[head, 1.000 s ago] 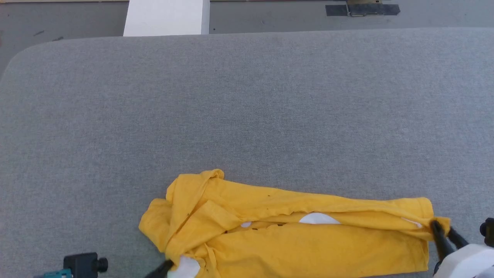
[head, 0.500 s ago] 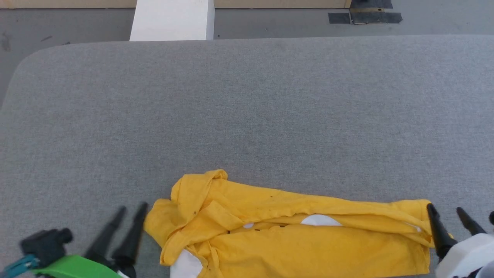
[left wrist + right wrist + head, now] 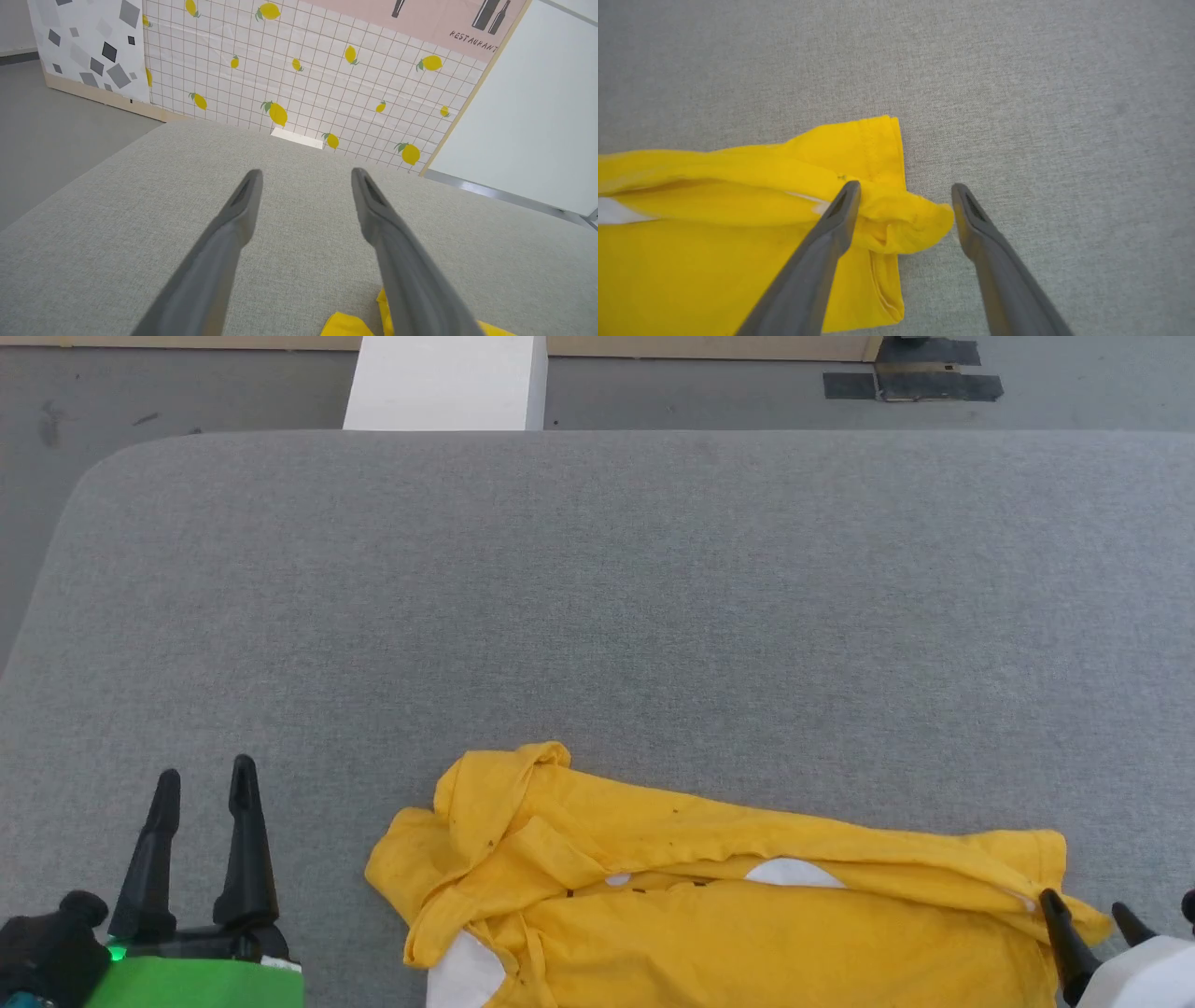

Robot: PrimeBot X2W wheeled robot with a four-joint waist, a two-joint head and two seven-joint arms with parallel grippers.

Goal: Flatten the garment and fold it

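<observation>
The yellow garment [image 3: 728, 915] lies rumpled along the near edge of the grey padded table [image 3: 597, 616], with white patches showing through its folds. My left gripper [image 3: 205, 789] stands open well to its left, nothing between the fingers; in the left wrist view the open left gripper [image 3: 306, 179] points over bare table, a scrap of the garment [image 3: 348, 324] at the bottom edge. My right gripper [image 3: 1088, 903] is open at the garment's right end. In the right wrist view the right gripper [image 3: 906, 189] straddles a bunched corner of the garment [image 3: 738, 224] without pinching it.
A white block [image 3: 446, 381] stands on the floor beyond the table's far edge, and dark tape [image 3: 910, 383] marks the floor at the back right. A lemon-print wall panel [image 3: 299, 74] rises beyond the table in the left wrist view.
Both grippers have let go of the garment and opened. The left one has drawn away to the left. The head camera has shifted a little.
</observation>
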